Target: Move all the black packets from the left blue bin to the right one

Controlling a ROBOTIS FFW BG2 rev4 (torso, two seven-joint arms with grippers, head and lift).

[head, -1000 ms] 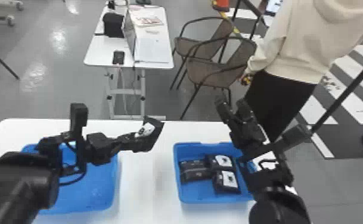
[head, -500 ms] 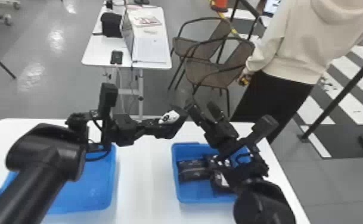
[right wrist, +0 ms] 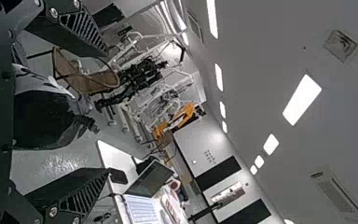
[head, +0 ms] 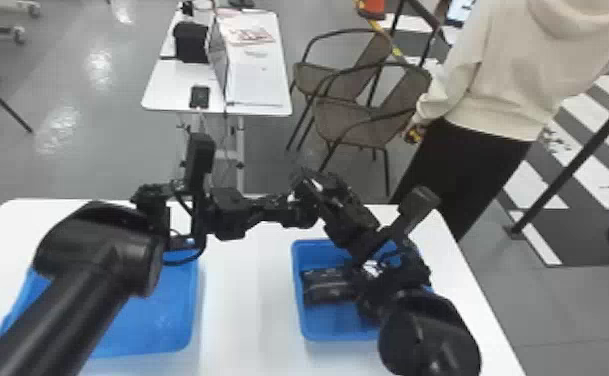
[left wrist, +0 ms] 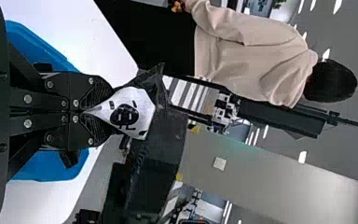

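In the head view my left gripper (head: 293, 206) is above the far table edge between the bins, meeting my right gripper (head: 325, 192). The left wrist view has the left gripper (left wrist: 81, 111) shut on the end of a black packet (left wrist: 129, 114) with a white label. My right gripper (right wrist: 107, 112) is open in the right wrist view, with the packet (right wrist: 44, 120) between its spread fingers. Black packets (head: 328, 286) lie in the right blue bin (head: 300, 320), partly hidden by the right arm. The left arm covers part of the left blue bin (head: 194, 305).
Both bins stand on a white table (head: 238, 320). Beyond it are a second table (head: 168, 90) with a laptop and papers, and two brown chairs (head: 353, 120). A person stands past the table's far right corner.
The left gripper has moved right with the packet. The right arm has swung left, and its open gripper has come around the packet.
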